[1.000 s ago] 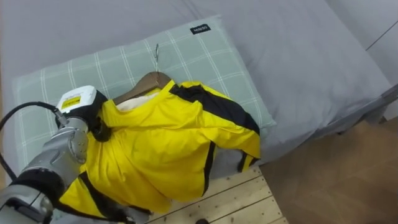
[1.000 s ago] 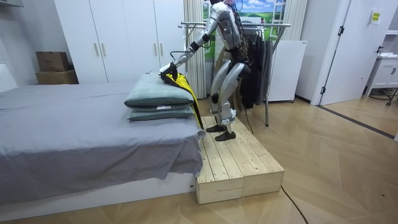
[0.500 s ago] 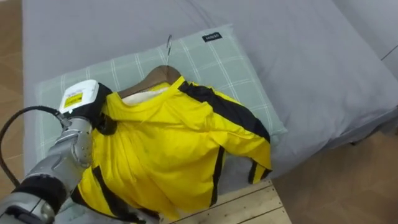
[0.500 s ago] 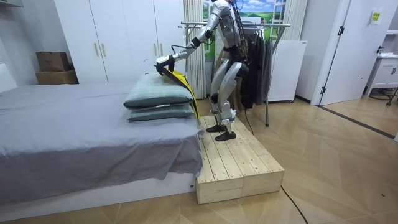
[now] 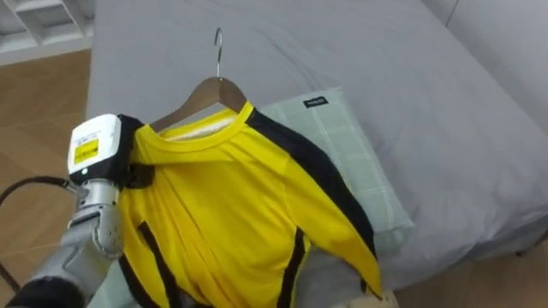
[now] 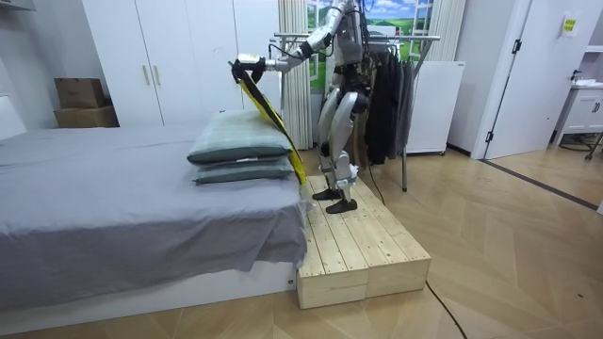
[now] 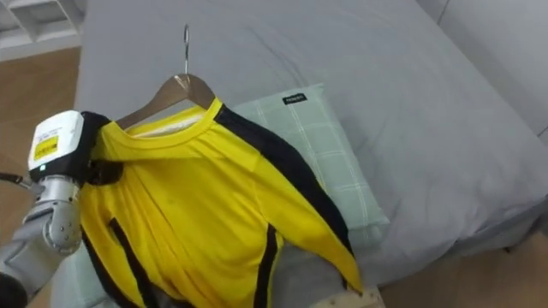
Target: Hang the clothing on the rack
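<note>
A bright yellow long-sleeved shirt with black stripes (image 5: 231, 214) hangs on a brown wooden hanger (image 5: 205, 92) in the middle of the eye views, held up in the air above the bed. The hanger's thin metal hook (image 5: 218, 51) points to the top of the frame and catches on nothing. The robot's left hand (image 5: 120, 167) comes in from the lower left, and its dark fingers (image 5: 142, 175) are clenched on the shirt's shoulder where the cloth covers the hanger's end. The shirt's body and one sleeve droop toward the lower middle of the frame. Behind the shirt, right of centre, lies a pale green checked pillow (image 5: 351, 162) on the grey bed cover (image 5: 402, 68), and brown wooden floor (image 5: 34, 94) shows at the upper left. In the room view the robot stands upright on a low platform of pale wooden planks (image 6: 363, 254) at the end of the bed, its left arm stretched out toward the room view's left, with the shirt hanging from it above two stacked pillows. Just behind the robot stands a metal clothes rack with dark garments (image 6: 391, 104), and white wardrobe doors (image 6: 170, 56) fill the upper left.
</note>
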You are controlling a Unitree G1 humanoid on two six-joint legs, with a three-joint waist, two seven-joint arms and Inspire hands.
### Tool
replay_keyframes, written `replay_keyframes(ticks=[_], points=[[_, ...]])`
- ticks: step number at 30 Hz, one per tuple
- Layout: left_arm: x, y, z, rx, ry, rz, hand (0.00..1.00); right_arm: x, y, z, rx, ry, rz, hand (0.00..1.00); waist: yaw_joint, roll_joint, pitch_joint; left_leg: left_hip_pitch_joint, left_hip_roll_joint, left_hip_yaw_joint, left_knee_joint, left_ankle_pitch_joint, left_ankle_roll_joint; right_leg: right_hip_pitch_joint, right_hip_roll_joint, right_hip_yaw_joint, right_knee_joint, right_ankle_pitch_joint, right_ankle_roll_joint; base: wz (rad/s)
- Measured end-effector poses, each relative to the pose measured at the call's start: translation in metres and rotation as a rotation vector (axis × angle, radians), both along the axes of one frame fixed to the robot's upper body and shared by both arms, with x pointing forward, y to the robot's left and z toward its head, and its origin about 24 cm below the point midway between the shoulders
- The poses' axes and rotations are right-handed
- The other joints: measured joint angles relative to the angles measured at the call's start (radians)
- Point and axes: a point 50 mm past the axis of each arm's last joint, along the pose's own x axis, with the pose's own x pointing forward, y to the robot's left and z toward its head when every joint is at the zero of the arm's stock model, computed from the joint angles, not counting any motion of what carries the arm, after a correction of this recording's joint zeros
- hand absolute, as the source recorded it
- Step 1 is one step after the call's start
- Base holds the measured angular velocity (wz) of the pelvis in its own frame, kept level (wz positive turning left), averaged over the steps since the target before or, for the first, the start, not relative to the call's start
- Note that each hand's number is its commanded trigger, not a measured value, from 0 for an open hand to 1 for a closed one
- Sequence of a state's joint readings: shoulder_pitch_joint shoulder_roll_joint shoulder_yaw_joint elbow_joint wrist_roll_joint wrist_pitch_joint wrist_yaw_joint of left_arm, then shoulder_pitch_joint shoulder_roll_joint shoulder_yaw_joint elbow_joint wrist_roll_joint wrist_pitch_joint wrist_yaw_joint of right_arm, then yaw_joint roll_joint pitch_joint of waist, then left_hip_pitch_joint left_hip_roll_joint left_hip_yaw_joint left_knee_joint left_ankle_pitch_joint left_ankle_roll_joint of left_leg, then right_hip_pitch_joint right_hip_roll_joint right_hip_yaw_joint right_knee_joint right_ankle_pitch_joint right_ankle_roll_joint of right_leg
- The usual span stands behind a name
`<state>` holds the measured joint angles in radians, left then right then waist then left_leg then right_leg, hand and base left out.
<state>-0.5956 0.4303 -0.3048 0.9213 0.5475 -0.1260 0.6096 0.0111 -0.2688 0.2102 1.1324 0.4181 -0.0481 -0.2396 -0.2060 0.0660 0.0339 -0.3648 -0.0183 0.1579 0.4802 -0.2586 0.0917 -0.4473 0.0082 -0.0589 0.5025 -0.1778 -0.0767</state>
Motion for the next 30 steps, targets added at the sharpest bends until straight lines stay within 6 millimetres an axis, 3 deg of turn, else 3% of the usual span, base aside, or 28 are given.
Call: replay_keyframes(ticks=[2, 8, 15, 23, 30], points=[[-0.008, 0.000, -0.007, -0.010, -0.003, 0.000, 1.00, -0.012, -0.001, -0.002, -0.002, 0.021, -0.006, 0.00, 0.002, -0.001, -0.0195, 0.082, -0.009, -0.006, -0.074, 0.019, -0.002, 0.076, -0.002, -0.002, -0.049, 0.004, 0.003, 0.06], [-0.037, -0.004, -0.015, -0.028, -0.058, -0.037, 1.00, -0.038, 0.003, -0.007, 0.016, 0.039, -0.092, 0.00, 0.022, -0.008, -0.0374, 0.236, -0.011, -0.017, -0.175, 0.033, -0.008, 0.223, 0.012, -0.001, -0.136, 0.006, 0.006, 0.01], [-0.065, 0.000, -0.029, -0.083, -0.053, 0.010, 1.00, -0.060, 0.002, -0.009, 0.011, 0.053, -0.205, 0.00, 0.025, -0.013, -0.0379, 0.328, -0.010, -0.030, -0.226, 0.035, -0.010, 0.321, 0.014, -0.022, -0.196, 0.005, 0.010, 0.07], [-0.068, -0.004, -0.021, -0.099, -0.093, -0.011, 1.00, -0.074, 0.004, -0.012, 0.008, 0.108, -0.160, 0.00, 0.047, -0.021, -0.0326, 0.388, -0.011, -0.030, -0.279, 0.035, -0.010, 0.380, 0.021, -0.018, -0.230, 0.002, 0.014, -0.01], [-0.087, -0.005, -0.013, -0.134, -0.151, -0.004, 1.00, -0.105, 0.000, -0.015, 0.008, 0.217, -0.174, 0.00, 0.050, -0.021, -0.0324, 0.426, -0.010, -0.052, -0.285, 0.035, -0.010, 0.434, 0.025, -0.029, -0.275, 0.002, 0.015, 0.08]])
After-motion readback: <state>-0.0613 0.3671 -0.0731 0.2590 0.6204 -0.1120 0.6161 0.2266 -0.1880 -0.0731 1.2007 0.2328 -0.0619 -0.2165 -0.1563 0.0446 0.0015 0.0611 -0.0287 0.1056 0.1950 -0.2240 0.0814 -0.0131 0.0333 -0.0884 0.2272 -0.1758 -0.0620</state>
